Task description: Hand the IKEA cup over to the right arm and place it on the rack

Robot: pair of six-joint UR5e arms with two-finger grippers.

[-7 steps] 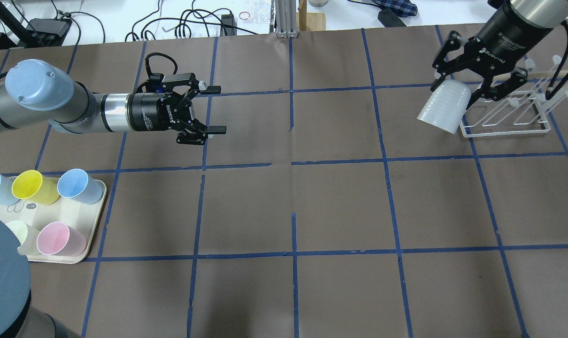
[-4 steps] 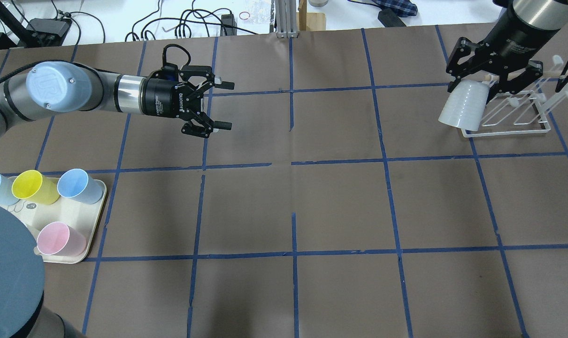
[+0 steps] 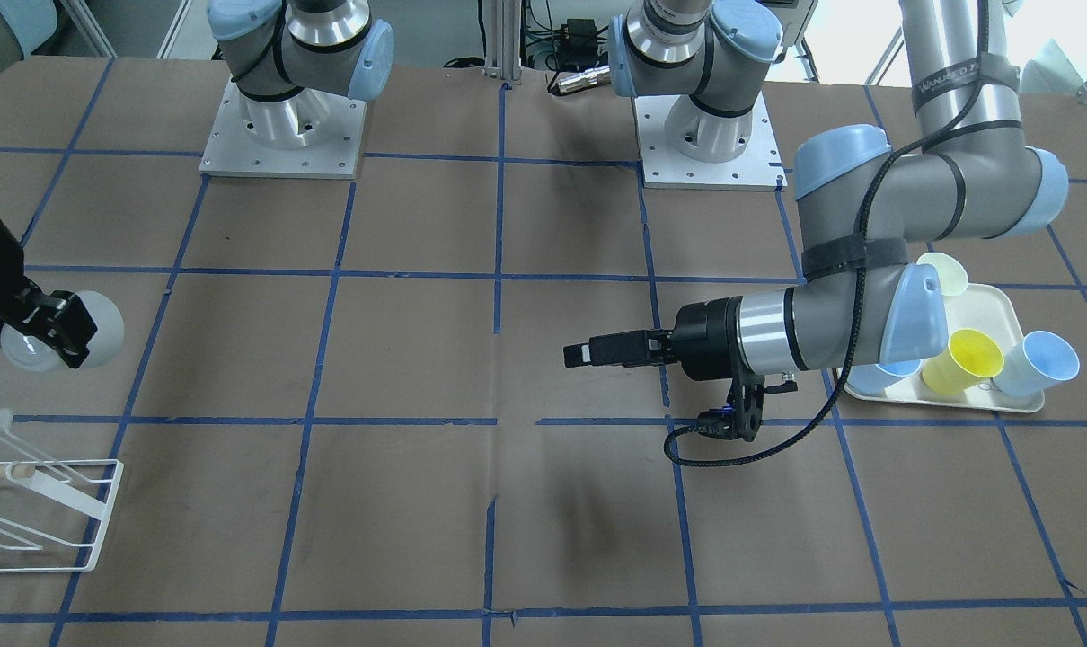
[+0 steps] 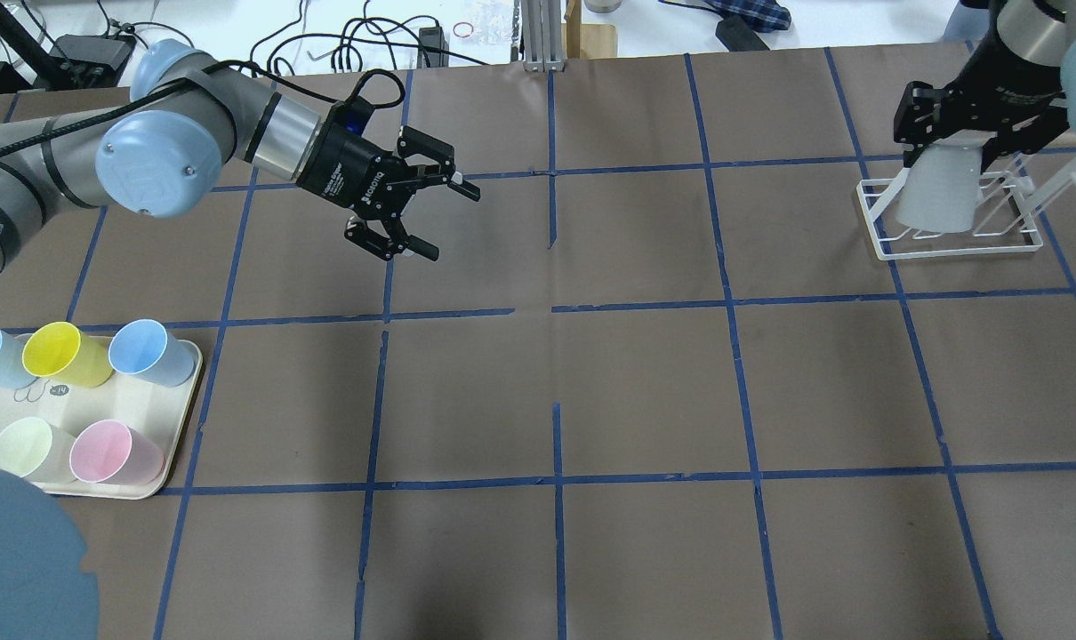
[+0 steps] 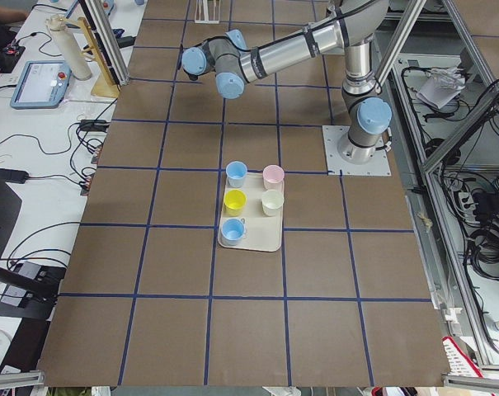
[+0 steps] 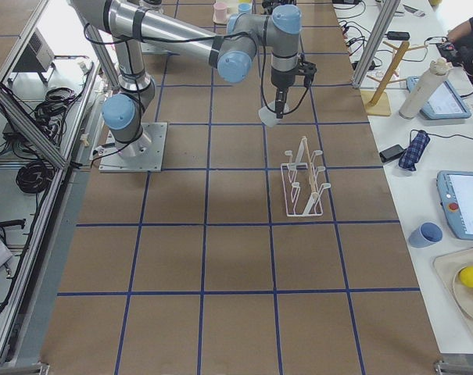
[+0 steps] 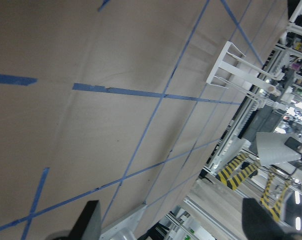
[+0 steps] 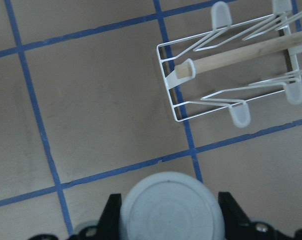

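1. Hanging mouth-down at the far right of the counter (image 4: 645, 391), the IKEA cup (image 4: 938, 191) is in the right gripper (image 4: 969, 142). The jaws are closed on opposite sides of the cup's wall, close to its base.
2. From the right wrist camera I see the cup's closed round base facing the lens, with a black finger (image 8: 111, 217) pressed against each side.
3. The rack (image 4: 956, 244) stands on the counter near the cup. A wooden dowel (image 8: 240, 52) runs along the rack between the slanted prongs.
4. The cup is not on any prong. From the right wrist the rack lies ahead of the cup and off to one side, not under it. The view from the right end of the counter also shows the two apart. From overhead the cup's outline overlaps the rack's frame.
5. The right arm (image 6: 166, 31) reaches out across the counter, and its wrist points straight down over the cup.
6. The left gripper (image 4: 449, 222) hovers above the far left-middle of the counter, well apart from the cup and the rack. Its jaws are spread wide. A ribbed black cable (image 3: 759, 449) loops under that wrist.
7. At the near left sits a cream tray (image 4: 102, 404) with five cups on it, mouths up. Two light blue cups (image 4: 151, 351) and a yellow cup (image 4: 62, 354) stand along the tray's far edge. A pale green cup (image 4: 22, 447) and a pink cup (image 4: 111, 452) stand along its near edge.
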